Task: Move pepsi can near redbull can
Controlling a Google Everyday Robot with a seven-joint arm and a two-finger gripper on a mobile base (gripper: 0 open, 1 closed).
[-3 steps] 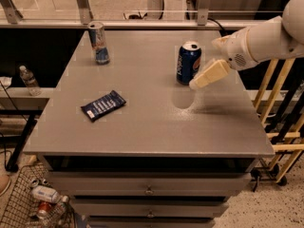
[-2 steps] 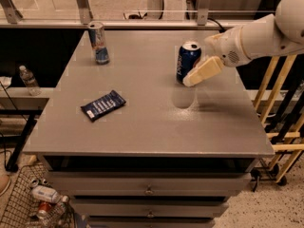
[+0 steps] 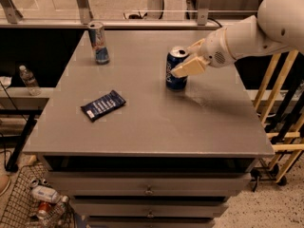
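1. Since a second ago, the dark blue pepsi can (image 3: 175, 75) with its silver top has shifted a little left and nearer on the grey table (image 3: 156, 127), and the cream two-finger gripper (image 3: 184, 61) has travelled with it.
2. You have the gripper at the can's right side, right of the table's centre. Its fingers (image 3: 190, 66) are closing around the can's upper part, one crossing the front and one behind the rim.
3. I cannot tell whether the can's base is clear of the table or sliding on it.
4. The tall, slim silver and light-blue redbull can (image 3: 99, 44) stands upright near the far left corner, well apart from the pepsi can.
5. The grip will sit high. If the base drags, the can could pivot in the fingers or slip out.
6. The slim can looks easy to topple. Arrive too fast or too close and you may knock it over.
7. The flat dark blue snack packet (image 3: 102, 105) lies near left, probably off your path.
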